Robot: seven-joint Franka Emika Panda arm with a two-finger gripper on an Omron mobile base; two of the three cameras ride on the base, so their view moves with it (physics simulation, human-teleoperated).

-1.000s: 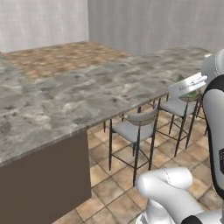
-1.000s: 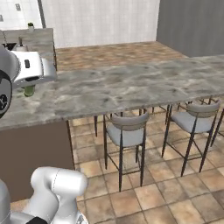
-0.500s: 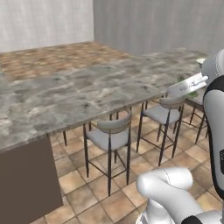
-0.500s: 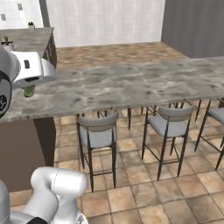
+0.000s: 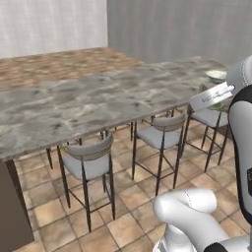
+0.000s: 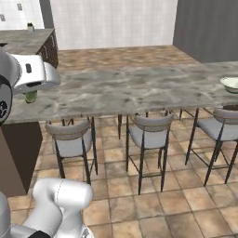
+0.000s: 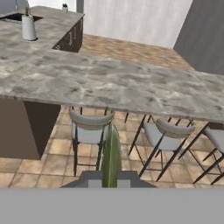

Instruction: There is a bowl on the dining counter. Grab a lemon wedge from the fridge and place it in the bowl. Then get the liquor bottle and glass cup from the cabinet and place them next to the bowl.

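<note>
The dining counter [image 5: 98,103] [image 6: 139,88] [image 7: 109,83] runs across all three views with its marbled top. A pale bowl [image 6: 231,83] [image 5: 216,75] stands on it near its far right end. My gripper [image 7: 110,179] [image 6: 30,95] [image 5: 215,102] is shut on the lemon wedge [image 7: 111,155], a greenish sliver that rises between the fingertips. In the right base view the wedge [image 6: 30,96] hangs under the white hand, at the counter's left end and far from the bowl. The hand hovers in front of the counter edge, above the stools.
Three grey stools [image 6: 69,139] [image 6: 148,135] [image 6: 223,128] stand tucked under the counter's near edge on tiled floor. Behind the counter, at the back left, a worktop carries a paper towel roll [image 7: 29,27] and a small plant [image 6: 30,27].
The whole scene has slid left in both base views, so the base has driven right along the counter. The bowl has come into sight. The grip on the wedge has not changed.
</note>
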